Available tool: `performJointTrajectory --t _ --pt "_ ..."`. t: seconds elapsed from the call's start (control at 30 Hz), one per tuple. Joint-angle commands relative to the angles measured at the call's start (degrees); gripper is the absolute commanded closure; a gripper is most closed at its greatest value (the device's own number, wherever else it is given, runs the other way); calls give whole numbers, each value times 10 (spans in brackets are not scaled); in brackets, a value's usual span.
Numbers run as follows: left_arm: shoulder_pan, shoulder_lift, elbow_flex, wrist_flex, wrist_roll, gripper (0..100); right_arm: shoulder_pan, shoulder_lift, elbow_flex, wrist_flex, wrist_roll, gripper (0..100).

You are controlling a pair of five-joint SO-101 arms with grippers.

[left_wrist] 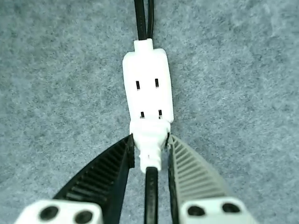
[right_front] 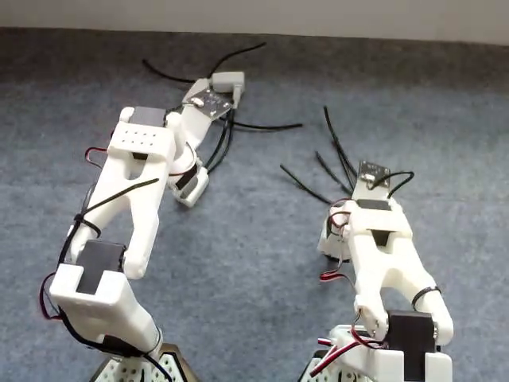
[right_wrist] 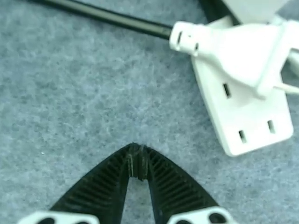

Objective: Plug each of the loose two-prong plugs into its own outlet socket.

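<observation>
In the left wrist view, my left gripper is shut on a white two-prong plug, one finger on each side of its body. The plug's front sits flush against the near end of a white outlet strip, and no prongs show. That strip has two pairs of bare slots on top. In the right wrist view, my right gripper is shut on nothing, low over the carpet. Beyond it a second white plug lies loose across another white outlet strip, one prong sticking out sideways.
Grey-blue carpet covers the floor. Black cables trail between and beyond the two arms. The left arm and the right arm stand well apart.
</observation>
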Motion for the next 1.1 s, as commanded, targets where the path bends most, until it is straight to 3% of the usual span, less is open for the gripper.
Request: performJointTrajectory --t 0.0,0.97,1.07 --pt "9 -5 -2 -11 -4 994 3 -14 -1 -7 -5 983" --pt "36 -5 22 -15 -2 994 3 -14 0 -7 -5 983" --pt "25 -5 36 -50 1 994 3 -14 0 -11 -5 983"
